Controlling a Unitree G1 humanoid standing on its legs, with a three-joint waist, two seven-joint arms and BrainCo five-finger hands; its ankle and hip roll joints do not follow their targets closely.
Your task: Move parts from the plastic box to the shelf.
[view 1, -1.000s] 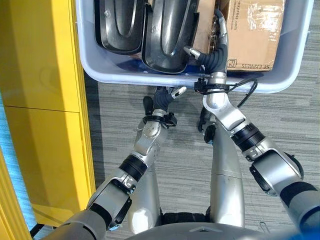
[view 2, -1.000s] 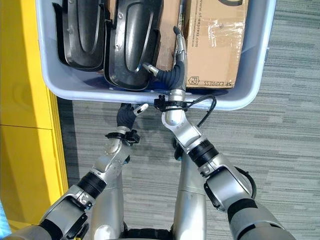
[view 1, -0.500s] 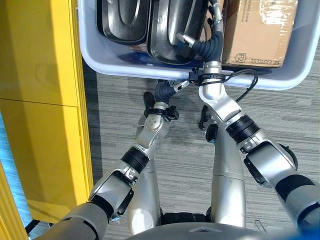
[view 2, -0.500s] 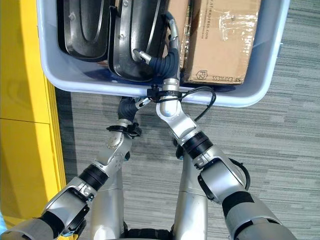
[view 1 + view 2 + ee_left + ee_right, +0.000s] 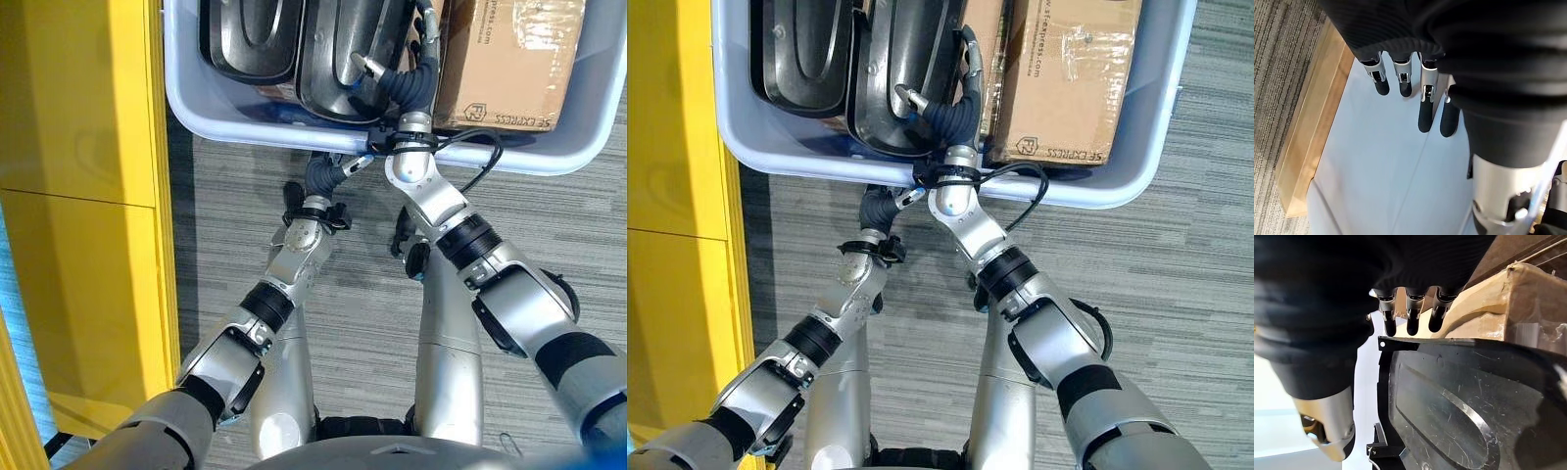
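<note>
The pale blue plastic box [image 5: 245,122] stood on grey carpet beside a yellow shelf unit [image 5: 78,196]. It held 2 black moulded parts [image 5: 906,69] and a cardboard carton [image 5: 1068,78]. The right hand [image 5: 955,103] reached inside between the nearer part and the carton, fingers [image 5: 1410,320] straight over the part's edge, thumb apart. The left hand [image 5: 328,176] sat below the box rim, fingers [image 5: 1425,112] relaxed, holding nothing.

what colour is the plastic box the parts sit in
Pale lavender-blue plastic box, clearest in the right eye view.
</note>
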